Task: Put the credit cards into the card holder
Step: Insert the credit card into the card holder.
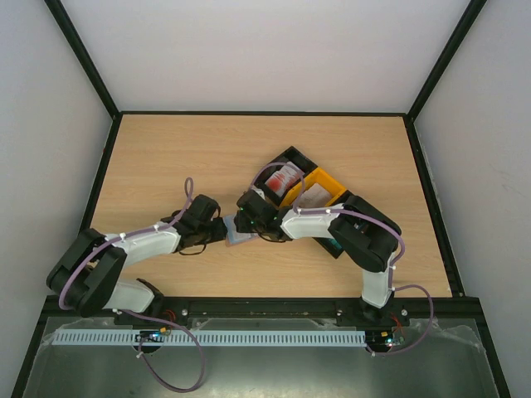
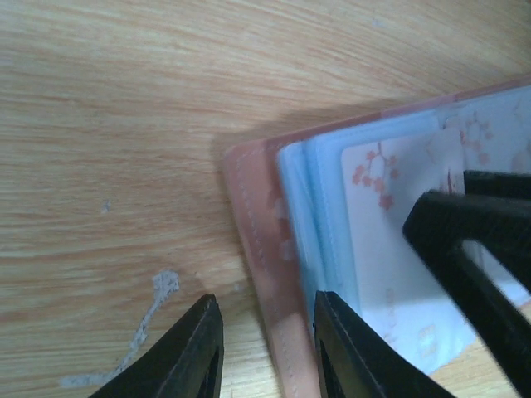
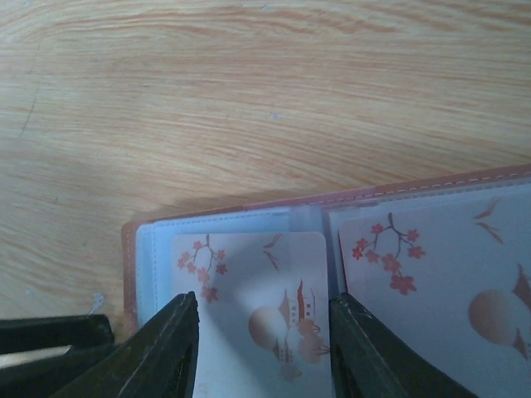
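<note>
The card holder (image 1: 238,237) lies open on the table between both grippers, its reddish-brown cover (image 2: 257,215) framing pale blue pockets. My right gripper (image 3: 264,332) is part open across the width of a white credit card (image 3: 249,282) with red blossom marks, whose far end lies over the left blue pocket. A second such card (image 3: 431,265) sits in the neighbouring pocket. My left gripper (image 2: 274,340) stands open astride the holder's cover edge, one finger on the wood and one over the blue pocket. The right fingers (image 2: 465,224) show over the card (image 2: 382,249) in the left wrist view.
A black tray (image 1: 292,156) and a yellow tray (image 1: 330,178) stand just behind the right arm, each holding more white cards with red marks (image 1: 286,178). Another dark tray part (image 1: 336,247) shows under the right forearm. Black frame rails border the table.
</note>
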Controlling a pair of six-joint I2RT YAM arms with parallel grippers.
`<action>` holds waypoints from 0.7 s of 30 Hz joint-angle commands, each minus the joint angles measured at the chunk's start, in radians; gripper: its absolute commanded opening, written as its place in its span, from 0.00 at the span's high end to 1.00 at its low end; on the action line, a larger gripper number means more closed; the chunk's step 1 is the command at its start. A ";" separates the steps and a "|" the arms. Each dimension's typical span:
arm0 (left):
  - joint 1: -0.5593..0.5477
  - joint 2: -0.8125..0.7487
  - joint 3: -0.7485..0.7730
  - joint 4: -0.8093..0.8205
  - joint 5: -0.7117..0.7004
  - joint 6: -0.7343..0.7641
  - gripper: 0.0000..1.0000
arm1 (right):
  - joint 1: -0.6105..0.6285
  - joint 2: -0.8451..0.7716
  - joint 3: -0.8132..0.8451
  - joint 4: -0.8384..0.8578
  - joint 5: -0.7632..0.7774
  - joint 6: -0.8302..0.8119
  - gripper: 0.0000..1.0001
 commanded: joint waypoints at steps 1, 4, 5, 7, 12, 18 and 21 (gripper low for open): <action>0.005 0.029 0.006 -0.035 -0.058 -0.011 0.68 | 0.006 0.011 -0.021 0.056 -0.081 -0.009 0.57; 0.005 0.031 -0.005 -0.029 -0.059 -0.012 0.69 | 0.007 0.016 -0.019 0.080 -0.111 -0.006 0.57; 0.004 0.034 -0.008 -0.028 -0.059 -0.010 0.69 | 0.007 0.019 -0.017 0.083 -0.115 -0.009 0.57; 0.004 0.035 -0.011 -0.024 -0.054 -0.008 0.69 | 0.007 0.024 -0.013 0.089 -0.125 -0.013 0.57; 0.005 0.032 -0.011 -0.019 -0.044 0.002 0.69 | 0.007 0.029 -0.011 0.097 -0.154 -0.038 0.63; 0.005 0.019 -0.017 -0.019 -0.038 0.007 0.74 | 0.008 0.032 0.019 0.051 -0.153 -0.098 0.64; 0.003 0.017 -0.021 -0.026 -0.048 0.010 0.79 | 0.019 0.033 0.028 0.024 -0.141 -0.124 0.63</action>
